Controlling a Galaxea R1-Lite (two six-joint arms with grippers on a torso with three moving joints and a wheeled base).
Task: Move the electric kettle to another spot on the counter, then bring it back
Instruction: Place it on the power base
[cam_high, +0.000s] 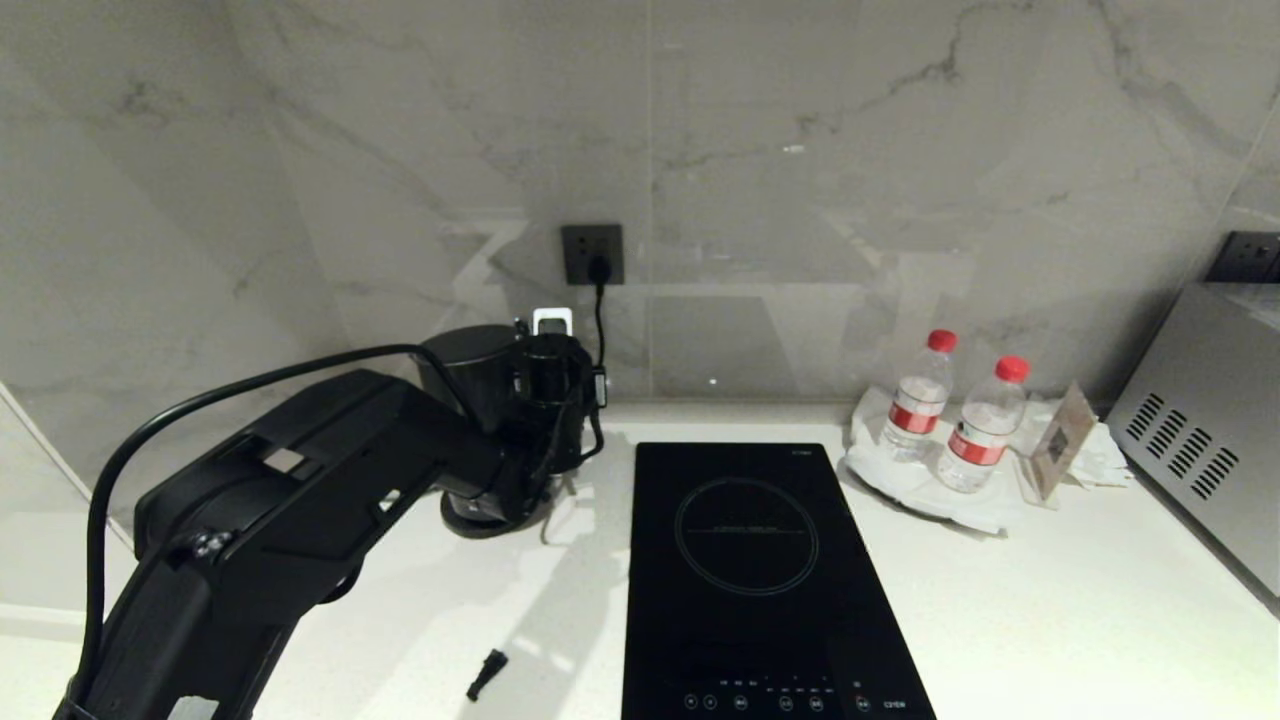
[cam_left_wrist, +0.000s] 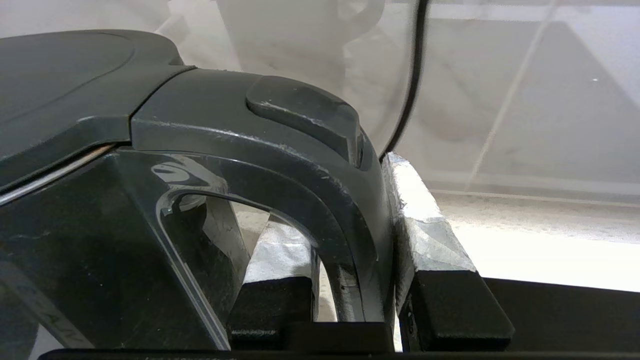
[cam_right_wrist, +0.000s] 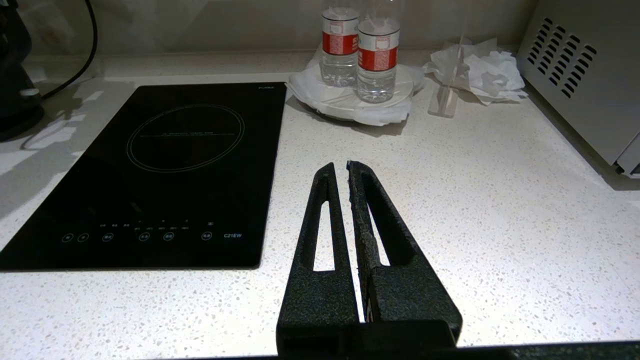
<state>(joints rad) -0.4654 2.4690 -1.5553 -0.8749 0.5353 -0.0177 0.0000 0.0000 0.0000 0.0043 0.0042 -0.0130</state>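
electric kettle (cam_left_wrist: 100, 240) | handle clamped between left claw (cam_left_wrist: 350, 300) fingers | right claw (cam_right_wrist: 340, 172) pressed together, empty

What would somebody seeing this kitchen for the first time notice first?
Probably the big black left arm reaching from the near left to the back wall, its left gripper shut on the handle of the electric kettle below a wall socket. Next, the black induction hob set in the middle of the white counter. Then two red-capped water bottles behind it to the right.
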